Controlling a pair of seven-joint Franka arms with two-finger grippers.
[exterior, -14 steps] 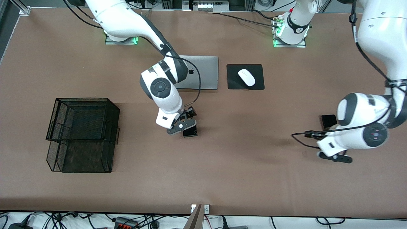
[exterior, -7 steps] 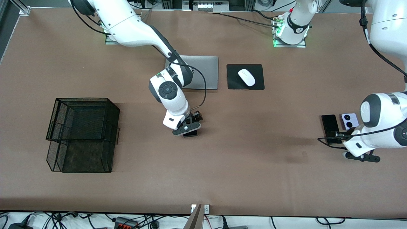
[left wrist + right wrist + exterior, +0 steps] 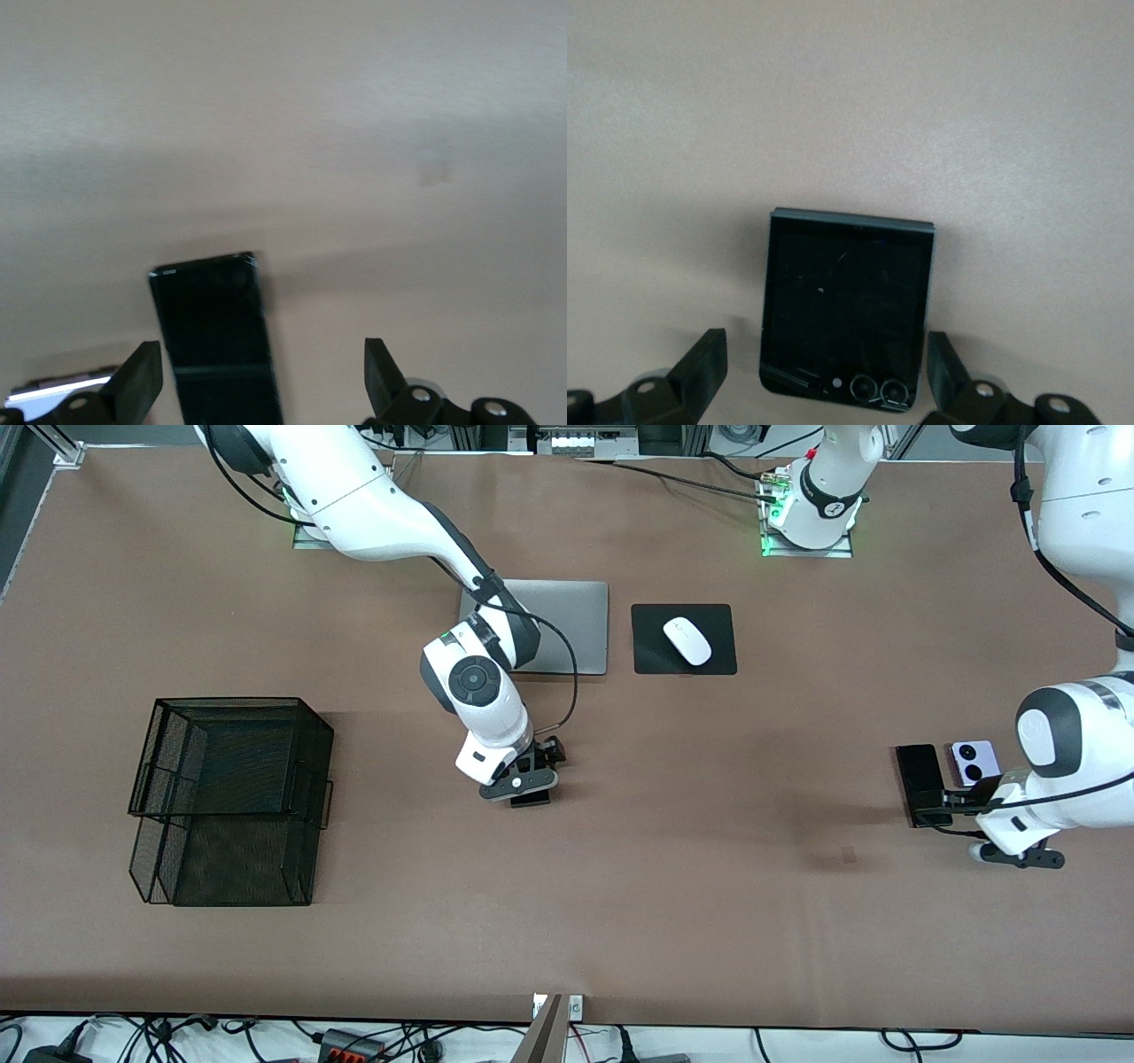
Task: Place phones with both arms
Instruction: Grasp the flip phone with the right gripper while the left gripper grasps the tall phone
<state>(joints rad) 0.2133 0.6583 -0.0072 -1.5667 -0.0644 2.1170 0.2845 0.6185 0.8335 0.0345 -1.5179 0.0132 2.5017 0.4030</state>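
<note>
Right gripper (image 3: 523, 786), jaws wide, hangs over the squarish black phone (image 3: 846, 308) at frame centre. Left gripper (image 3: 961, 804), jaws wide, hangs over the longer black phone (image 3: 920, 778), lower right, beside the lavender phone (image 3: 973, 761) on the bench (image 3: 620, 886).

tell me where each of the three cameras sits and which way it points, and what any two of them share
Front view: high across the table, facing both arms; shows the right gripper over the squarish black phone and the left gripper beside the long black phone.
Left wrist view: on the left wrist, looking down at the long black phone between its open fingers.
Right wrist view: on the right wrist, looking down at the squarish black phone between its open fingers.
Shared: each wrist view's phone also shows in the front view.
</note>
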